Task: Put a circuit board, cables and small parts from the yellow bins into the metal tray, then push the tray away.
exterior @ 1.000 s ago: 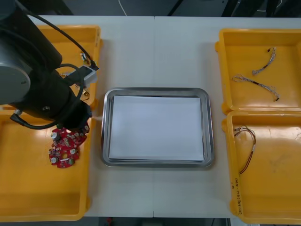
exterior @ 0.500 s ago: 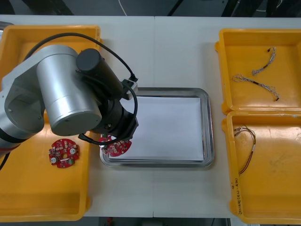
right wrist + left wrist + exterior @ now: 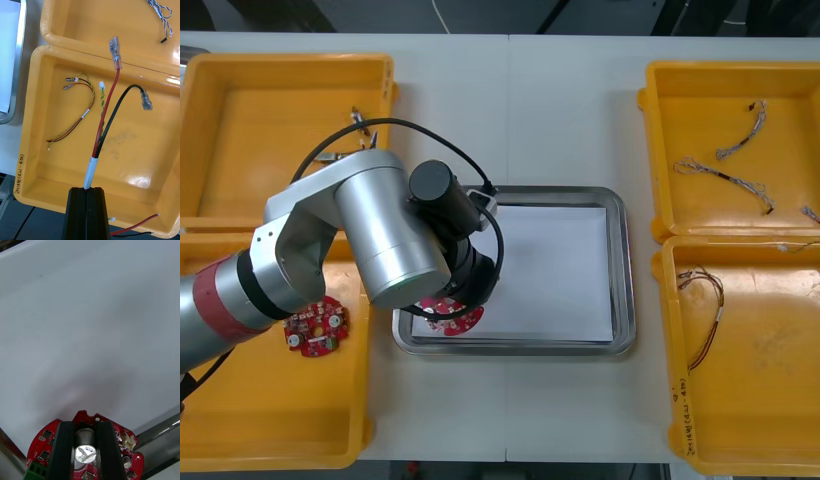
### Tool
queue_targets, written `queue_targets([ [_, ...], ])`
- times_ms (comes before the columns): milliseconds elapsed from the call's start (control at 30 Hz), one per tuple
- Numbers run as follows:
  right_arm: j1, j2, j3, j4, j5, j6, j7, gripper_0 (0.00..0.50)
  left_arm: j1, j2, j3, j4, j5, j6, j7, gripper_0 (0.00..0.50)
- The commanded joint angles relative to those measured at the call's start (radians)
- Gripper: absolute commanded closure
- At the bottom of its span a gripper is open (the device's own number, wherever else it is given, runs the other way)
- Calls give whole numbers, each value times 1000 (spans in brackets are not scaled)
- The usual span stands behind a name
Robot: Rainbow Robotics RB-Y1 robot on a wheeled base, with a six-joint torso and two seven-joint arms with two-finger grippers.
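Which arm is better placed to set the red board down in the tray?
Left. The left gripper holds the round red circuit board over the metal tray; the right gripper grips a red and black cable over a yellow bin.

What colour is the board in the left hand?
Red. The board shows best in the left wrist view.

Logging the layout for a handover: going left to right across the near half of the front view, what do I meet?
First the loose circuit board in the near left bin → held circuit board, in the jaws of the left gripper → metal tray → red and yellow cable in the near right bin.
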Motion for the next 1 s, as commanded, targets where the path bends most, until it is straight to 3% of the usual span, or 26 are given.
queue_targets([
  [33,-27,-44,17,-26,-9,4,20,500,-43,-25,-37,21,-31,-38,26,499],
  [433,-27,-42,22,-30,-12,4,29,500,-43,-19,-40,30,-37,-39,23,494],
  [467,-27,-44,22,-32,-15,4,31,500,-43,-19,-40,30,-38,-39,23,474],
  [567,-27,-42,22,-32,-17,4,31,500,-43,-19,-40,30,-40,-39,26,307],
  [633,-27,-44,22,-30,-21,4,32,500,-42,-17,-40,30,-40,-39,28,153],
  [667,-27,-42,22,-32,-20,4,31,500,-42,-15,-40,30,-40,-39,28,134],
  [700,-25,-44,20,-32,-23,4,31,500,-42,-14,-40,30,-40,-39,29,46],
  [767,-25,-42,20,-32,-25,4,31,500,-42,-14,-40,30,-38,-42,32,0],
  [1000,-25,-44,19,-32,-29,4,31,500,-43,-8,-23,27,-26,-42,42,0],
])
